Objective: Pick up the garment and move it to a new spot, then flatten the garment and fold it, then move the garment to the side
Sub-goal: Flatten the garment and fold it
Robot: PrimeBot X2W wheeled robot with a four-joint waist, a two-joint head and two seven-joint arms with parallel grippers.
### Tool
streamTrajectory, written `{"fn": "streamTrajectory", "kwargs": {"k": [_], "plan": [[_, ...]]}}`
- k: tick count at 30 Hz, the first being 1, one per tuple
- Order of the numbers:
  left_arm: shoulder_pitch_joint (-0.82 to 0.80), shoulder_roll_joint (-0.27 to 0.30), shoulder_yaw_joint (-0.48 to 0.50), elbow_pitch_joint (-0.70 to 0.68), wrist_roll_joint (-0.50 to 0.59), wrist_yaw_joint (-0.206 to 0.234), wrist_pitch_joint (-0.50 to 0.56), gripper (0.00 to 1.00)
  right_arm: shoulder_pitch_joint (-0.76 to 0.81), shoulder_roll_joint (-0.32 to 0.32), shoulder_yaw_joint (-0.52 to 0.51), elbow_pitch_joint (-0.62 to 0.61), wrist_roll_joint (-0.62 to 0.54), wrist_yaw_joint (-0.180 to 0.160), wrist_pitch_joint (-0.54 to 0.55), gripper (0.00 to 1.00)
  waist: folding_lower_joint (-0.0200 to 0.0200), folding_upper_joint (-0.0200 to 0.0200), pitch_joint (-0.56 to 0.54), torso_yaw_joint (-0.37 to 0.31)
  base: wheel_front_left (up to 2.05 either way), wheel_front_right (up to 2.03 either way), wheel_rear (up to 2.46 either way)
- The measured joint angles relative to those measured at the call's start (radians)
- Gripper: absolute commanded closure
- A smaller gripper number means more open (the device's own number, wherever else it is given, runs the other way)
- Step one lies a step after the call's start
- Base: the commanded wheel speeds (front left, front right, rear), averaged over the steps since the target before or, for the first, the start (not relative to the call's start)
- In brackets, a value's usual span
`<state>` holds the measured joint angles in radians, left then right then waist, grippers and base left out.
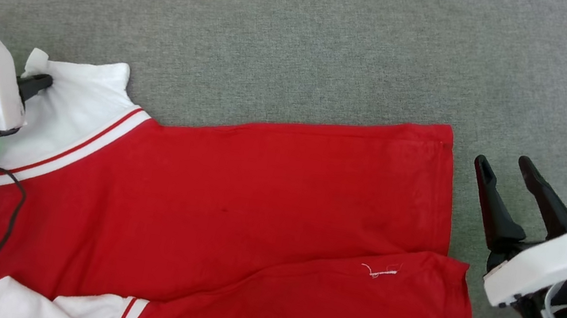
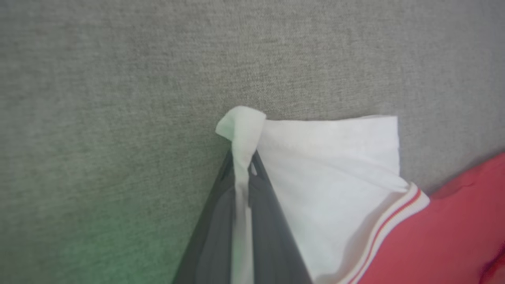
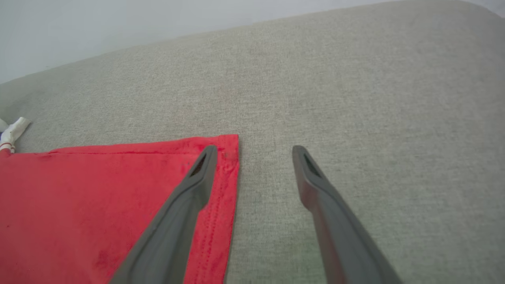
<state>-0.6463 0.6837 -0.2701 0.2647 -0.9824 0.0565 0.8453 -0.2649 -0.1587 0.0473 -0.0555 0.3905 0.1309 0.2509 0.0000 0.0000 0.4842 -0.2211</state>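
Grey woven cloth covers the bench [image 1: 307, 23] on all sides, and the right wrist view shows a pale wall beyond its far edge. The garment [image 1: 229, 202] lies spread on it, plain red side up, with the shoulder end toward my left and the hem [image 1: 447, 194] toward my right. One white sleeve [image 1: 73, 110] points away from me. The other sleeve [image 1: 58, 311] is bunched at the near edge of the head view. A lapped fold slants across the near half, so the garment isn't flat yet.

My left gripper [image 2: 244, 173] has its fingers together, clamped on the outer corner of the far sleeve, and a tuft of white cloth pokes out past the tips. My right gripper [image 1: 503, 161] hovers just beside the hem with its fingers apart, holding nothing. In its wrist view one finger crosses the hem's far corner.

I judge the jersey light, limp and a little stretchy. It should sag and drag rather than move as a sheet, and pulling one corner alone would skew it. The stitched far corner of the hem looks the firmest hold for my right side, to match the sleeve grip.
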Motion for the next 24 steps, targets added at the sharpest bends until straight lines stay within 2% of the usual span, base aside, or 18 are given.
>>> {"fn": "streamTrajectory", "kwargs": {"k": [7, 10, 14, 20, 21, 22, 23, 24], "plan": [[-0.031, -0.050, -0.024, 0.032, 0.008, -0.046, -0.054, 1.00, -0.120, -0.096, 0.018, 0.123, 0.133, 0.000, 0.272, 0.00, 0.0001, 0.0000, -0.020, 0.045, 0.00, 0.00, 0.00], [-0.049, -0.079, -0.043, 0.016, 0.021, -0.063, -0.080, 1.00, -0.170, -0.119, 0.026, 0.153, 0.169, 0.000, 0.386, 0.00, 0.0001, 0.0000, -0.022, 0.077, 0.00, 0.00, 0.00], [-0.082, -0.098, -0.065, -0.029, 0.053, -0.081, -0.111, 1.00, -0.229, -0.143, 0.027, 0.192, 0.174, 0.000, 0.487, 0.00, 0.0001, 0.0001, -0.013, 0.123, 0.00, 0.00, 0.00], [-0.096, -0.111, -0.077, -0.072, 0.072, -0.092, -0.142, 1.00, -0.300, -0.156, 0.053, 0.250, 0.169, 0.000, 0.578, 0.00, 0.0000, 0.0000, 0.015, 0.168, 0.00, 0.00, 0.00], [-0.095, -0.111, -0.077, -0.076, 0.072, -0.092, -0.146, 1.00, -0.310, -0.160, 0.057, 0.258, 0.174, 0.000, 0.599, 0.20, 0.0000, 0.0000, 0.018, 0.172, 0.00, 0.00, 0.00], [-0.095, -0.111, -0.078, -0.080, 0.073, -0.092, -0.150, 1.00, -0.318, -0.165, 0.060, 0.264, 0.174, 0.000, 0.618, 0.72, 0.0000, 0.0000, 0.020, 0.175, 0.00, 0.00, 0.00], [-0.095, -0.111, -0.078, -0.083, 0.073, -0.093, -0.154, 1.00, -0.323, -0.166, 0.060, 0.267, 0.176, 0.000, 0.633, 1.00, 0.0000, 0.0000, 0.021, 0.178, 0.00, 0.00, 0.00], [-0.093, -0.111, -0.077, -0.085, 0.073, -0.093, -0.157, 1.00, -0.326, -0.167, 0.059, 0.270, 0.182, 0.000, 0.643, 1.00, 0.0000, 0.0000, 0.022, 0.181, 0.00, 0.00, 0.00]]}}
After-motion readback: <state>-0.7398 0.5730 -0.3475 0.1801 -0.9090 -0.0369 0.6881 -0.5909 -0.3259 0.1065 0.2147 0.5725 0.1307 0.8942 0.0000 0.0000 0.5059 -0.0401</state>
